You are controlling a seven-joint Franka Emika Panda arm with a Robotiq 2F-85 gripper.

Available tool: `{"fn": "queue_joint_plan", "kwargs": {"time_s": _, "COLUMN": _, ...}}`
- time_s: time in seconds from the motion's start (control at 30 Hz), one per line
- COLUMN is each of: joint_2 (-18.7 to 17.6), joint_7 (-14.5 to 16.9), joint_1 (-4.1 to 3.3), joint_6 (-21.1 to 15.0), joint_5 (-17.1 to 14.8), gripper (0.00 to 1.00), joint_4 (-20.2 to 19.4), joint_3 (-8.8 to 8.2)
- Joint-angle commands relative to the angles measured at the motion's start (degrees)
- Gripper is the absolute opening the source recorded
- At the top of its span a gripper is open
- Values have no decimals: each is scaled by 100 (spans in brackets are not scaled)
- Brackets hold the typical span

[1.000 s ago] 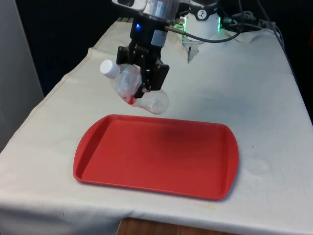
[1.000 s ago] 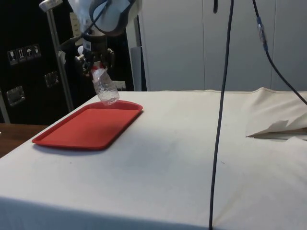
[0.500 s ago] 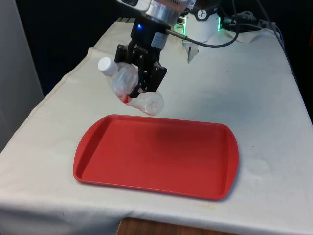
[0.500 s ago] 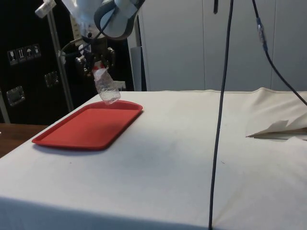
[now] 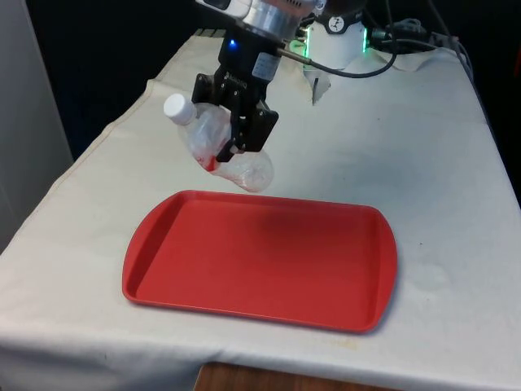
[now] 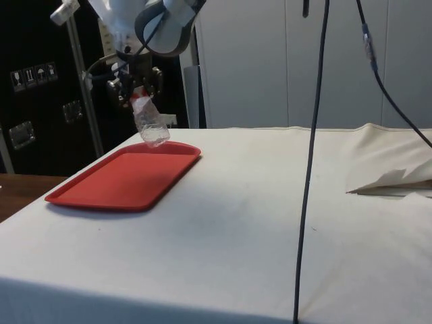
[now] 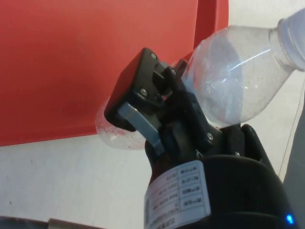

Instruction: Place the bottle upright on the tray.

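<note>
At the front view's left, the white cap marks the high end of the bottle, a clear, crumpled plastic one held in the air on a slant — cap up and toward the front view's left, base down and toward the right. The gripper has its black fingers closed on the bottle's middle, and the wrist view shows the pads pressing into the soft wall so that it dents. Below and forward of it lies the red tray, flat on the white cloth; the bottle's base hangs just above the tray's far rim, not touching it, and the side view puts the bottle over that same far edge of the tray. The step in hand is carrying the bottle over the tray and righting it. To do this well, the wrist needs to rotate until the cap stands straight above the base — a tilted set-down would likely tip such a light bottle. The arm should also come further in over the tray's open floor, toward the front camera from the present spot, so the base lands on flat red surface and not on the raised rim. Then a slow, straight descent until the base bears fully, and only then release; since the wall is squeezed, it may spring as the fingers part, so opening gently seems wise.
</note>
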State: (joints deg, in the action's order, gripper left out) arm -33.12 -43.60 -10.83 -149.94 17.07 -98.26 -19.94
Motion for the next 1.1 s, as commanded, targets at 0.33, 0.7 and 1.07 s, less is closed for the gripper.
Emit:
{"fn": "queue_joint_plan", "kwargs": {"time_s": 0.33, "joint_2": 52, "joint_7": -504, "joint_1": -109, "joint_6": -504, "joint_5": 350, "gripper": 33, "joint_4": -183, "joint_3": -103}}
{"fn": "queue_joint_plan", "kwargs": {"time_s": 0.7, "joint_2": 6, "joint_7": -1387, "joint_1": -155, "joint_6": -768, "joint_5": 1249, "gripper": 33, "joint_4": -166, "joint_3": -138}}
{"fn": "queue_joint_plan", "kwargs": {"time_s": 1.07, "joint_2": -6, "joint_7": -2206, "joint_1": -178, "joint_6": -837, "joint_5": 2108, "gripper": 33, "joint_4": -120, "joint_3": -149}}
